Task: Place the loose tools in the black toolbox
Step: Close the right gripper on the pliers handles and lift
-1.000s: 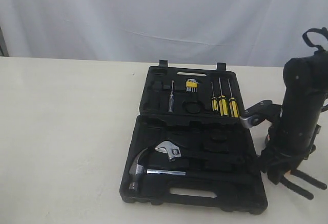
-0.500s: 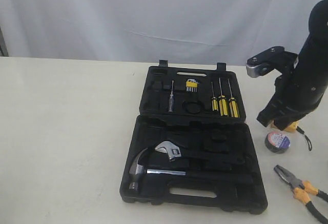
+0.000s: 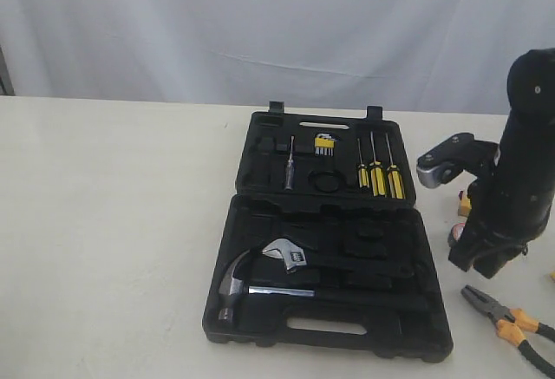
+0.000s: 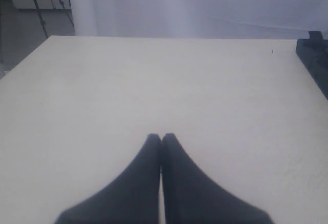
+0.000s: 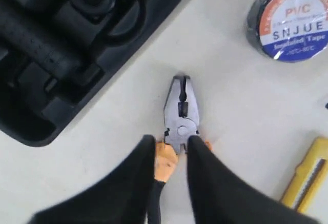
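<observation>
The black toolbox [image 3: 251,331] lies open in the middle of the table, and its corner [image 5: 46,96] shows in the right wrist view. Orange-and-black-handled pliers [image 3: 506,316] lie flat on the table to its right. My right gripper [image 5: 171,142] hangs over the pliers [image 5: 180,116], its fingers apart, one over each handle just behind the pivot. A dark tape roll [image 5: 289,21] with a blue-white label lies beyond them, and a long yellow knife-like tool [image 5: 306,177] lies beside them. A small yellow tape measure [image 3: 466,205] peeks out behind the right arm. My left gripper [image 4: 161,138] is shut over bare table.
The near half of the toolbox holds a steel hammer [image 3: 238,285] and a wrench [image 3: 284,254]. Three yellow-handled screwdrivers [image 3: 378,177] and small bits sit in the far half. A white curtain hangs behind the table. The box's edge [image 4: 315,55] shows in the left wrist view.
Low over the pliers a second ago, the right arm rose clear and has come down over them again, now hiding most of the tape roll. The pliers lie nearer and further right than they were.
</observation>
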Controlling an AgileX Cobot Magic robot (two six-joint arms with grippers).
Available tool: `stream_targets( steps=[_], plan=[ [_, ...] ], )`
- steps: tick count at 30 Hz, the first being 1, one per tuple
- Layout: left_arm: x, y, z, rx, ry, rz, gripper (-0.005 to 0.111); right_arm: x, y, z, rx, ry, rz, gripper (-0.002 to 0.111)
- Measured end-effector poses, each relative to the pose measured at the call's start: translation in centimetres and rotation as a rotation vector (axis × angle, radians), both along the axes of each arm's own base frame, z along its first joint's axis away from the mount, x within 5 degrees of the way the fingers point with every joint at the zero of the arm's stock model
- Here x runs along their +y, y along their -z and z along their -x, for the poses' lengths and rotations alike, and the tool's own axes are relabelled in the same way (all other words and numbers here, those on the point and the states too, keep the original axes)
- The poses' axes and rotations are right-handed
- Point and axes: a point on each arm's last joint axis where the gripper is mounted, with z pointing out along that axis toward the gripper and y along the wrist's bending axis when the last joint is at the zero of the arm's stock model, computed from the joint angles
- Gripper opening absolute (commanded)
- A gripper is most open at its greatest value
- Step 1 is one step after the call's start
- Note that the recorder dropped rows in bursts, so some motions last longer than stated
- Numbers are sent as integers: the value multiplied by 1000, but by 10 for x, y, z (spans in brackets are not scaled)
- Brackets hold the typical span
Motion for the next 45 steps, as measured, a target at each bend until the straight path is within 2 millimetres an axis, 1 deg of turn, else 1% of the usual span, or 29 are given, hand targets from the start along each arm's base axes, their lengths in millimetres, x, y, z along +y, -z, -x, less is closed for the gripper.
stream_targets(
  steps=[2, 3, 4, 6, 9, 11, 16, 17, 18, 20, 21, 25, 31, 32, 33, 34, 35, 36, 38, 39, 41, 43, 45],
  plan=[
    [0, 0, 0, 0, 0, 0, 0, 1, 8, 5, 11, 18, 3, 76],
    [0, 0, 0, 0, 0, 0, 0, 2, 14, 9, 20, 27, 0, 78],
    [0, 0, 0, 0, 0, 0, 0, 2, 17, 12, 24, 29, 0, 77],
    [0, 0, 0, 0, 0, 0, 0, 3, 26, 18, 29, 34, 4, 71],
    [0, 0, 0, 0, 0, 0, 0, 2, 34, 23, 23, 40, 32, 60],
    [0, 0, 0, 0, 0, 0, 0, 1, 37, 25, 23, 38, 48, 59],
    [0, 0, 0, 0, 0, 0, 0, 0, 43, 30, 25, 31, 72, 59],
    [0, 0, 0, 0, 0, 0, 0, -1, 44, 31, 22, 29, 78, 61],
    [0, 0, 0, 0, 0, 0, 0, -1, 45, 31, 20, 32, 81, 64],
    [0, 0, 0, 0, 0, 0, 0, -1, 45, 32, 17, 45, 86, 75],
    [0, 0, 0, 0, 0, 0, 0, -1, 45, 32, 17, 51, 88, 78],
    [0, 0, 0, 0, 0, 0, 0, -9, 50, 33, 26, 97, 85, 76],
    [0, 0, 0, 0, 0, 0, 0, -16, 72, 35, 107, 118, 76, 75],
    [0, 0, 0, 0, 0, 0, 0, -16, 73, 34, 114, 118, 75, 73],
    [0, 0, 0, 0, 0, 0, 0, -16, 76, 35, 133, 120, 72, 67],
    [0, 0, 0, 0, 0, 0, 0, -16, 78, 34, 148, 122, 70, 61],
    [0, 0, 0, 0, 0, 0, 0, -16, 80, 34, 163, 126, 65, 50],
    [0, 0, 0, 0, 0, 0, 0, -16, 82, 35, 182, 128, 62, 27],
    [0, 0, 0, 0, 0, 0, 0, -16, 84, 36, 252, 129, 61, 0],
    [0, 0, 0, 0, 0, 0, 0, -17, 85, 37, 306, 129, 65, 1],
    [0, 0, 0, 0, 0, 0, 0, -18, 84, 37, 346, 127, 63, 0],
    [0, 0, 0, 0, 0, 0, 0, -17, 82, 36, 330, 125, 45, 0],
    [0, 0, 0, 0, 0, 0, 0, -16, 74, 29, 247, 145, 30, 0]
  ],
)
